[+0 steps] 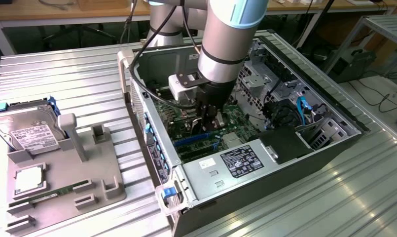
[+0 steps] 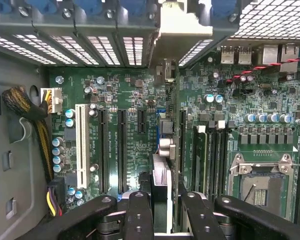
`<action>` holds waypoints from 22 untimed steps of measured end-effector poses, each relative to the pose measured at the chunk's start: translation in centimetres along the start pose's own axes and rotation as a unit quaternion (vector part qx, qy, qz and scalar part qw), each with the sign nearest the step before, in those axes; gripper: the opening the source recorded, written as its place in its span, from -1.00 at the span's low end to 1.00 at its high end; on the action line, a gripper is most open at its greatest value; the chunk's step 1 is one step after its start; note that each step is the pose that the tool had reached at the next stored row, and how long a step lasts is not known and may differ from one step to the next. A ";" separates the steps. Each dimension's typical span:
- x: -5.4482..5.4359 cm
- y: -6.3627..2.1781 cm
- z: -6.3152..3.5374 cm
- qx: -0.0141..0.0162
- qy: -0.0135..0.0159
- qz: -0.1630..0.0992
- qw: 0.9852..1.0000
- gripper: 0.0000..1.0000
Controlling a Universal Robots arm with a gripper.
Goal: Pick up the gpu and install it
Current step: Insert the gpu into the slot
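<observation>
claw [image 2: 168,207]: clamped on the gpu [image 2: 164,145] — card held edge-on, directly below the wrist.
card axis: runs parallel to the motherboard slots [image 2: 122,150] (bracket end toward the case's rear wall [image 2: 115,30]).

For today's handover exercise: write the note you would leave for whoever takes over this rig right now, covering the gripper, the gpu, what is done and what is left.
Gripper: shut on the gpu, down inside the open PC case.
gpu: held edge-on over the motherboard, in line with the expansion slots, bracket end toward the case's rear wall.
Done: card picked up and brought into the case.
Left: whether it is seated cannot be told; the gripper has not let go.
</observation>
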State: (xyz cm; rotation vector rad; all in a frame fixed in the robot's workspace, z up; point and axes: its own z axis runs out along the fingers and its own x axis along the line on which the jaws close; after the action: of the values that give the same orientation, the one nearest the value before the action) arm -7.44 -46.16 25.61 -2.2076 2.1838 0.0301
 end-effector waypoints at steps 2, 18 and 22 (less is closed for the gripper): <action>0.0 0.06 0.02 0.000 0.000 0.000 1.000 -0.45; 0.0 0.77 1.22 -0.002 0.000 0.000 1.000 -0.45; 0.1 0.79 1.75 -0.004 0.000 0.000 1.000 -0.45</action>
State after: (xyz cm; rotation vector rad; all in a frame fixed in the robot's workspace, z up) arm -8.21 -46.16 23.85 -2.2115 2.1882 0.0384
